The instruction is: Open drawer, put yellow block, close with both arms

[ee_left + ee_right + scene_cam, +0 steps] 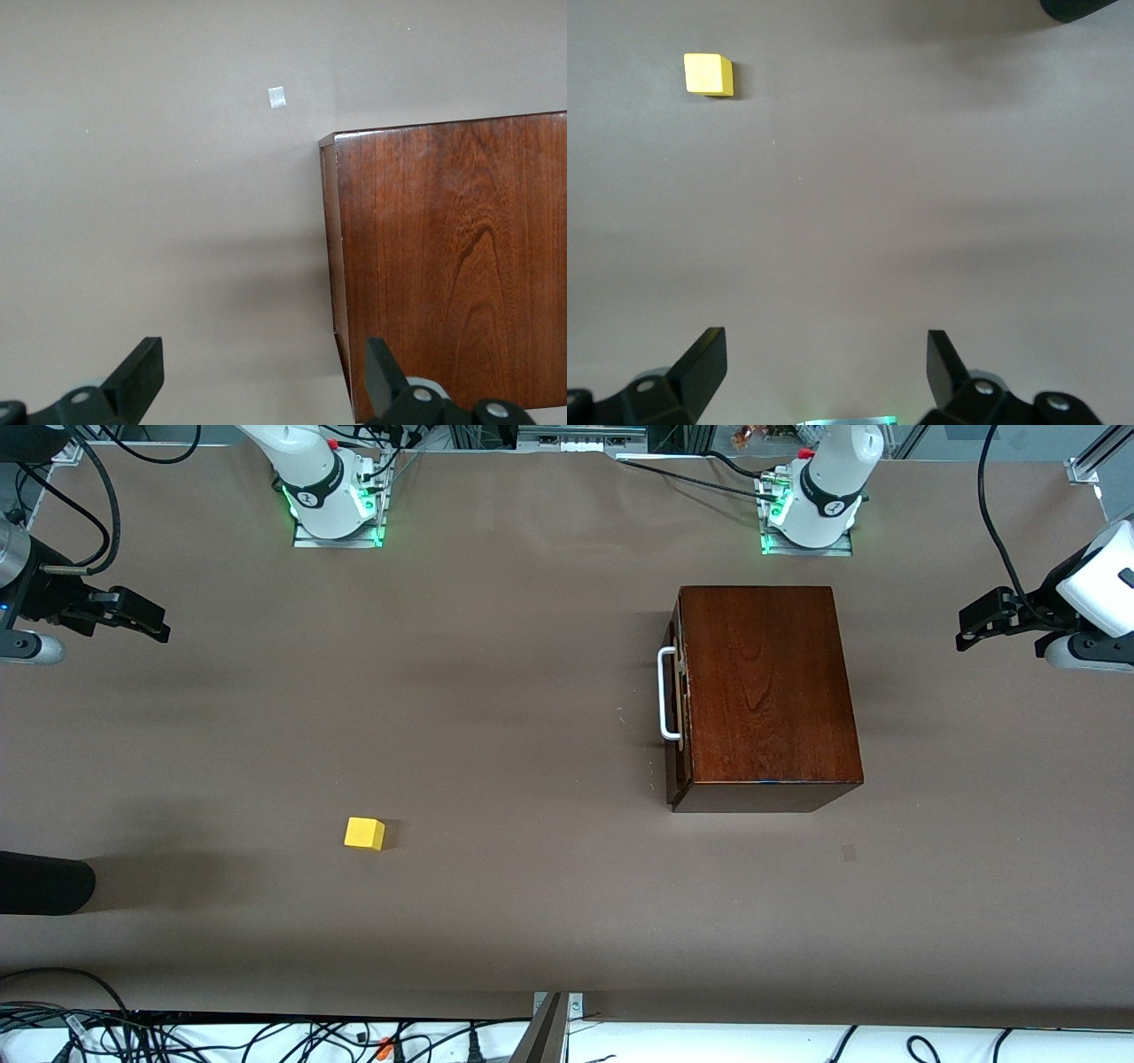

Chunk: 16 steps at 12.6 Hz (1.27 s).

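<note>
The dark mahogany box (pixel 762 691) stands toward the left arm's end of the table. Its drawer is shut, and the white bar handle (pixel 664 695) faces the right arm's end. The yellow block (pixel 364 833) lies on the table toward the right arm's end, nearer the front camera than the box. My left gripper (pixel 974 624) is open and empty over the table edge at the left arm's end; its wrist view (pixel 263 372) shows a corner of the box (pixel 452 266). My right gripper (pixel 146 622) is open and empty over the right arm's end; its wrist view (pixel 827 367) shows the block (pixel 709 74).
A black rounded object (pixel 44 881) reaches in over the table edge at the right arm's end, nearer the front camera than the block. A small pale mark (pixel 849 853) lies on the brown table cover (pixel 532 735) near the box. Cables run along the table's edges.
</note>
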Motion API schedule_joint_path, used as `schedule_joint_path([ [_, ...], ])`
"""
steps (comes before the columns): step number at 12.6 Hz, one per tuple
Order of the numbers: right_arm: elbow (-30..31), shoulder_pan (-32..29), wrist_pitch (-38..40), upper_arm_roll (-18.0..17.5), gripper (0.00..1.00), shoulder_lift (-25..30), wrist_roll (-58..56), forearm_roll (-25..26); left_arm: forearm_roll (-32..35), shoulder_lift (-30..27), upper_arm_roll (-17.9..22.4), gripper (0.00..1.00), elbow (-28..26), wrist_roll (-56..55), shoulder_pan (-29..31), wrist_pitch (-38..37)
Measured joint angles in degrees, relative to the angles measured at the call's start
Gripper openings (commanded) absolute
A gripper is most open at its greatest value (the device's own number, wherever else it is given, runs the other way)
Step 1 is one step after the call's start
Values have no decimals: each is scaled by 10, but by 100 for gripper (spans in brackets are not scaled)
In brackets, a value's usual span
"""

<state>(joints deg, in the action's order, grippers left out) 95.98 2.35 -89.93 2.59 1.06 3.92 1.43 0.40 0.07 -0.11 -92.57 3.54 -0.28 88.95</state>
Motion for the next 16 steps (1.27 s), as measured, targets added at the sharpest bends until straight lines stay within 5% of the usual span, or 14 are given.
schedule_joint_path([
  [16, 0, 0, 0, 0, 100, 0, 0, 0, 0, 0, -4, 100, 0, 1, -3, -33],
])
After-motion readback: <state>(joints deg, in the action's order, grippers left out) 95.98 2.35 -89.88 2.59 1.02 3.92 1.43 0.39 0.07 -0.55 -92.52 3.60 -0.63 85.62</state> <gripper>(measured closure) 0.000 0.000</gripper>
